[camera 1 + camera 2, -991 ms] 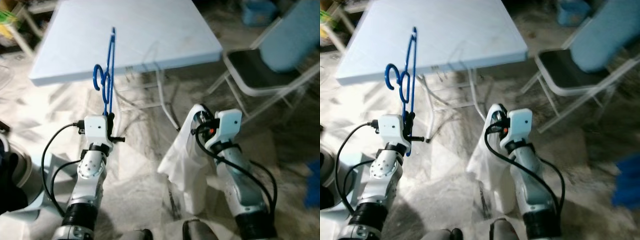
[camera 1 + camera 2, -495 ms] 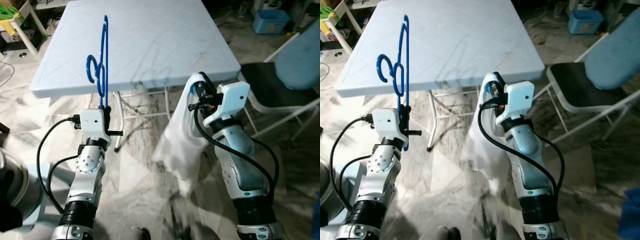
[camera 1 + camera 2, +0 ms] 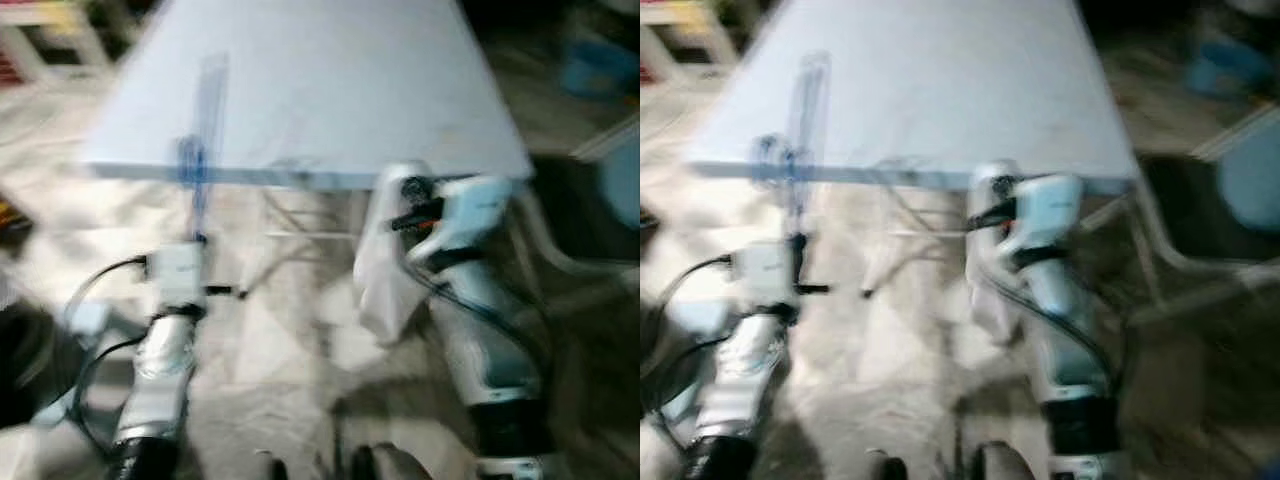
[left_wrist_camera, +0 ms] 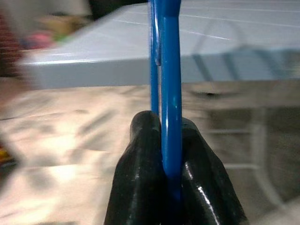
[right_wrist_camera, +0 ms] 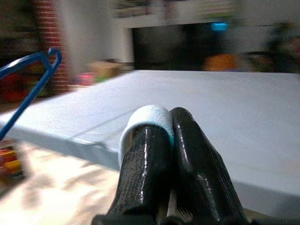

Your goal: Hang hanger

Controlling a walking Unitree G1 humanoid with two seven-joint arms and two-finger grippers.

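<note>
A blue plastic hanger point(image 3: 198, 150) stands upright in my left gripper point(image 4: 168, 140), whose black fingers point(image 4: 140, 154) are shut on its lower bar. It rises in front of the near edge of the pale blue table point(image 3: 320, 90). My right gripper point(image 5: 166, 136) is shut on a white cloth point(image 3: 385, 270) that hangs down from it over the floor, just before the table's edge. A fold of that cloth point(image 5: 145, 117) wraps over one finger. The eye views are blurred.
A folding chair point(image 3: 1230, 190) stands to the right of the table. The table's metal legs point(image 3: 290, 215) cross beneath it. Marbled floor point(image 3: 270, 380) lies between my arms. My feet point(image 3: 990, 465) show at the bottom edge.
The whole picture has shifted and blurred, so the camera has moved. The table edge sits nearer both grippers. Both keep their hold on hanger and cloth.
</note>
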